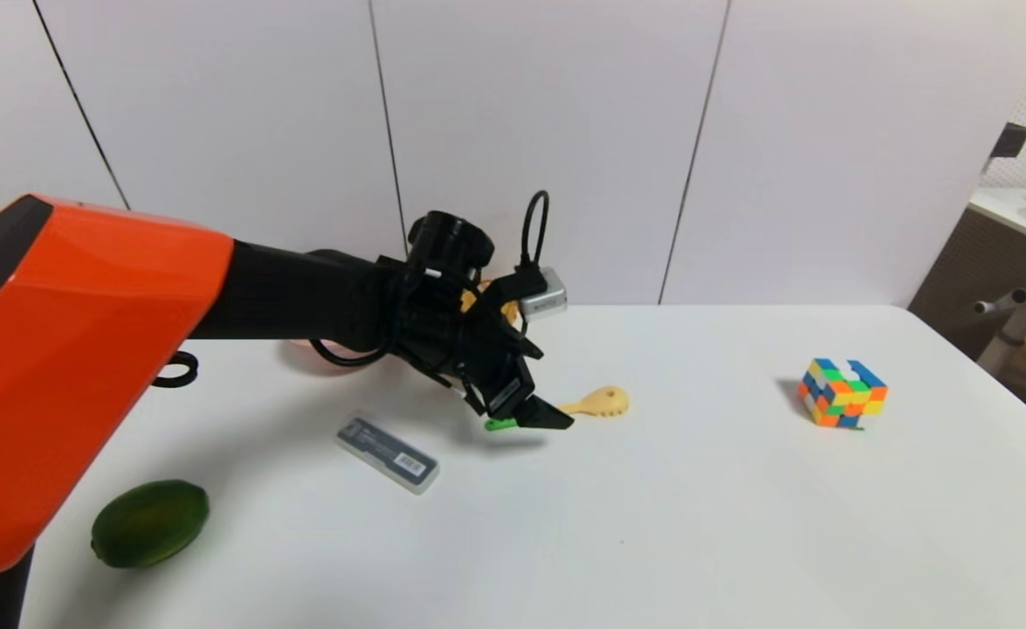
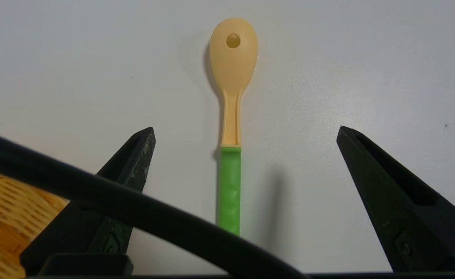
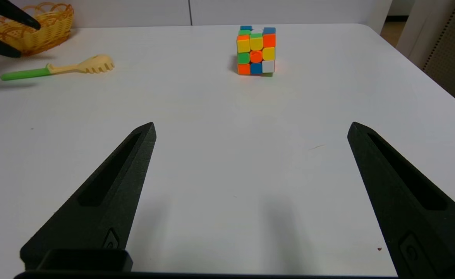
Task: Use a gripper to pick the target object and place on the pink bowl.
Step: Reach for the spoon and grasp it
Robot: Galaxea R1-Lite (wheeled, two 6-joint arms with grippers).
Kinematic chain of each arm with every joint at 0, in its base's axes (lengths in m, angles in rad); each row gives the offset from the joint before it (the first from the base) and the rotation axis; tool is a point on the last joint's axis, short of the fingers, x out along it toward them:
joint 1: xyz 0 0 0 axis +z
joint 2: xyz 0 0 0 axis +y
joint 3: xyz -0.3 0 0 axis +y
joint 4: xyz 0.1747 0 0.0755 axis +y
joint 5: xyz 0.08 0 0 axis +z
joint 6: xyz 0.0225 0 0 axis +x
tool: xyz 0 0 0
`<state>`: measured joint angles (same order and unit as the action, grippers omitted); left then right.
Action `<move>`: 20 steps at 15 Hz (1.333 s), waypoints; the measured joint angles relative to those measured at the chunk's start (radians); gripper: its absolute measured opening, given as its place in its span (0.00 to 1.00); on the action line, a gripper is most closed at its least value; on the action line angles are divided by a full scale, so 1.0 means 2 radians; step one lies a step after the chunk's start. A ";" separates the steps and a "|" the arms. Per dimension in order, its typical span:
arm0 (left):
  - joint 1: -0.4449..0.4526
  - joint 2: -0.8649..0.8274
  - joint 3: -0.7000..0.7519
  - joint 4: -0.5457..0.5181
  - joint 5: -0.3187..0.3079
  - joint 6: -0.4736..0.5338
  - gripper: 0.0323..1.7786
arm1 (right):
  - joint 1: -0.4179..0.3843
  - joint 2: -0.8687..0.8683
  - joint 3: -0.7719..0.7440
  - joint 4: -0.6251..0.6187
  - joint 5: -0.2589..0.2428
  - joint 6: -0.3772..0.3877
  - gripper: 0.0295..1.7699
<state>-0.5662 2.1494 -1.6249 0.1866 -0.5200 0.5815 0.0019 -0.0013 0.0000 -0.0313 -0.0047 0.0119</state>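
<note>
A toy pasta spoon (image 2: 229, 128) with green handle and pale yellow toothed head lies flat on the white table (image 1: 696, 524), handle end between the spread fingers of the left gripper (image 2: 246, 131), head pointing away from it.

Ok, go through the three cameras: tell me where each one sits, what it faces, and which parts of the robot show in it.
Head view: from the robot's head, looking down over the white table; the orange and black left arm reaches to the pasta spoon, left gripper above its green handle.
Left wrist view: on the left wrist, facing down at the spoon between its open fingers.
Right wrist view: on the right wrist, low over the table, open right gripper facing the puzzle cube.
Shared: all three show the spoon; head and right wrist views show the cube.
</note>
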 joint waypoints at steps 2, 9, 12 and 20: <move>0.000 0.012 -0.001 0.000 0.007 0.003 0.95 | 0.000 0.000 0.000 0.000 0.000 0.000 0.97; -0.002 0.040 -0.005 -0.002 0.010 0.004 0.95 | 0.000 0.000 0.000 0.000 0.000 0.000 0.97; -0.003 0.047 -0.005 -0.002 0.010 0.004 0.95 | 0.000 0.000 0.000 0.000 0.000 0.000 0.97; -0.002 0.048 -0.005 -0.002 0.010 0.004 0.67 | 0.000 0.000 0.000 0.000 0.000 0.000 0.97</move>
<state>-0.5709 2.2455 -1.6351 0.1832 -0.5002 0.5891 0.0023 -0.0013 0.0000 -0.0313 -0.0043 0.0123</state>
